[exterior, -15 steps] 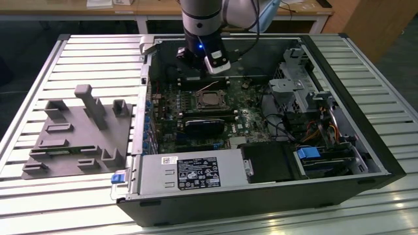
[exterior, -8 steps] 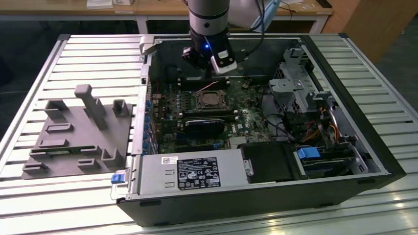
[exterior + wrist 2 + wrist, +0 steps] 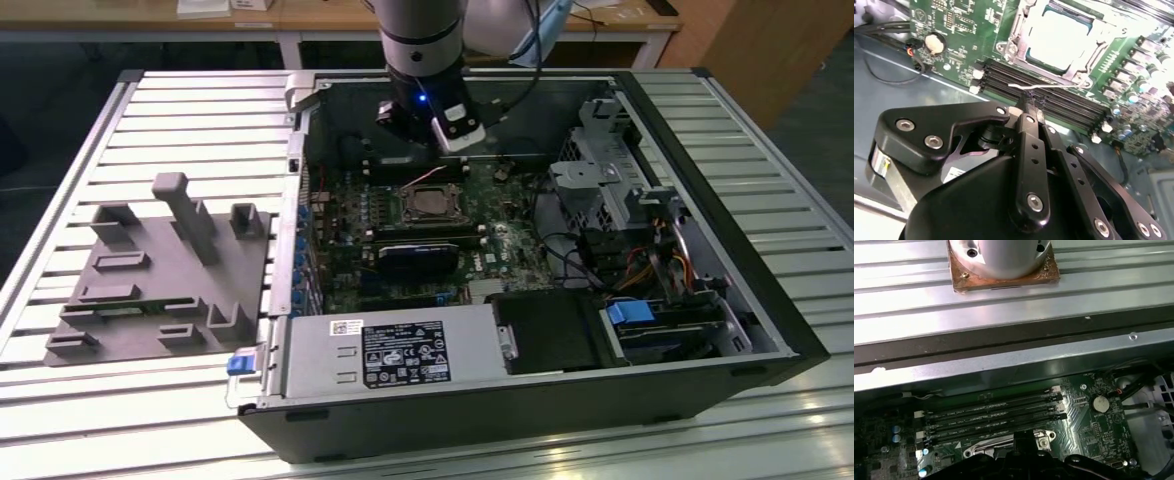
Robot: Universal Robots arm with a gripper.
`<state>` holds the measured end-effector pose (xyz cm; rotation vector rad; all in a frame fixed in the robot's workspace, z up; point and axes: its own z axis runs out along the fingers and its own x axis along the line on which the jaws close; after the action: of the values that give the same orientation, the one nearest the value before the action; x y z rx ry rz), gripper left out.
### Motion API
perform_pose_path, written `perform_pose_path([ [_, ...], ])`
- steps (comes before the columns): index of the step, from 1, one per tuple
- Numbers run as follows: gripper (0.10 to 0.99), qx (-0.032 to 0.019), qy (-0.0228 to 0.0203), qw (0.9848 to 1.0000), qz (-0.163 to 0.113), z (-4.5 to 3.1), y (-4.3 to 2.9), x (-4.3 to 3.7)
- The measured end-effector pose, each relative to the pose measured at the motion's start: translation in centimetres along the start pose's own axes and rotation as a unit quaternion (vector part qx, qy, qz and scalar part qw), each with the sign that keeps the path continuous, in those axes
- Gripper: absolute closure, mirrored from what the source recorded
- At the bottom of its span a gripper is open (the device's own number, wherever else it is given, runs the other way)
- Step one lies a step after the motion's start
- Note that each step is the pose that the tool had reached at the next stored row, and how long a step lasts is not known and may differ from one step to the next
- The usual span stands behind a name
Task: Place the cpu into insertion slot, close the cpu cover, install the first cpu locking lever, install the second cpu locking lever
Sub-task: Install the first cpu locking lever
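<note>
The cpu (image 3: 1056,35) lies in the insertion slot (image 3: 430,203) on the green board, its silvery top facing up. The cpu cover (image 3: 1016,32) lies flat around it as a silver frame. A thin silver locking lever (image 3: 1054,86) runs along the socket's edge beside the memory slots. My gripper (image 3: 1031,106) is shut, its black fingertips right against this lever; whether they pinch it I cannot tell. In the exterior view the gripper (image 3: 450,150) hangs inside the case just behind the socket. The socket's rim (image 3: 1041,440) also appears in the first wrist view.
The open computer case (image 3: 747,250) lies on a slatted metal table (image 3: 200,110). A grey power supply (image 3: 387,355) fills its front, drive cages and cables (image 3: 627,220) the exterior view's right. A grey fixture (image 3: 160,270) sits on the table at the exterior view's left. Memory slots (image 3: 994,412) border the socket.
</note>
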<state>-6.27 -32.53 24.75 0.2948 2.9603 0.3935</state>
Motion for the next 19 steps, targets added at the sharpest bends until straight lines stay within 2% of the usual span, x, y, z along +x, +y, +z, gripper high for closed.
perform_pose_path([
  [3, 0.984, -0.0003, -0.0015, 1.0000, -0.001, 0.46, -0.15, 0.12],
  [10, 0.984, -0.0004, -0.0020, 1.0000, -0.001, 1.52, -0.46, 0.26],
  [19, 0.984, -0.0003, -0.0020, 1.0000, -0.001, 1.88, -0.39, 0.33],
])
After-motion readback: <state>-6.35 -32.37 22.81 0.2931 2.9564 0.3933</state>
